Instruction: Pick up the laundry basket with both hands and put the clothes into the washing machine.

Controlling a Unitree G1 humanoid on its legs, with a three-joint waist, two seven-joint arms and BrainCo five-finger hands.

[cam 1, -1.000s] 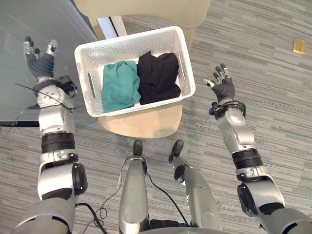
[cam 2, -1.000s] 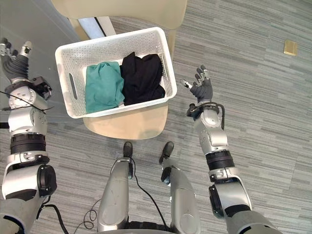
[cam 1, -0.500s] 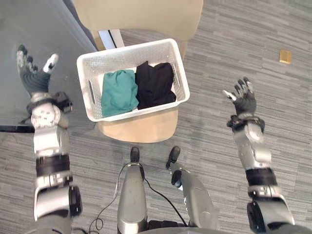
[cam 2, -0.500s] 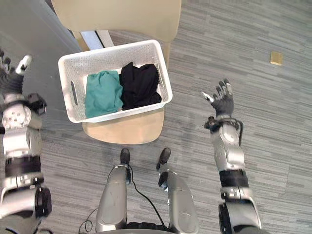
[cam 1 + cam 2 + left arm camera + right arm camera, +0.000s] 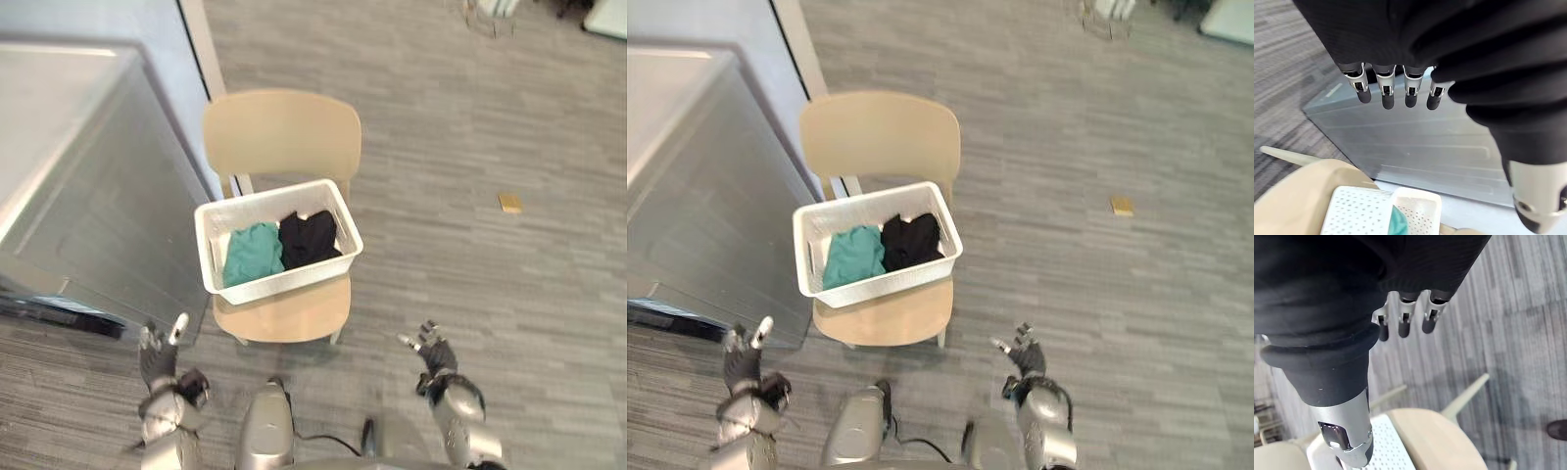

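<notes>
Nearest the robot, two hands were seen raised over the grey carpet [image 5: 441,147], both well apart from the basket. The left hand [image 5: 157,360] was held at about 7 o'clock from the basket. Its fingers [image 5: 1386,93] were straight and spread wide, the thumb was set apart, and nothing was gripped. The right hand [image 5: 432,354] was held at about 5 o'clock, likewise wide open, with straight fingers [image 5: 1403,323] and nothing in it.

Beyond the hands, one beige chair [image 5: 282,132] was placed with its seat toward the robot and its backrest at 12 o'clock. One white perforated laundry basket [image 5: 279,285] was rested on the seat, slightly turned, and one slot handle was seen in the wall at its 9 o'clock end. Two folded garments were laid in it side by side, touching. One teal garment [image 5: 252,257] was on the 9 o'clock side and one black garment [image 5: 310,238] on the 3 o'clock side.

At 9 to 10 o'clock of the chair, one large grey metal-faced unit [image 5: 88,196] was stood just beside it. Whether it was the washer could not be told. Farther off, at about 3 o'clock of the basket and well apart from it, one small tan block [image 5: 509,203] was left lying on the carpet.
</notes>
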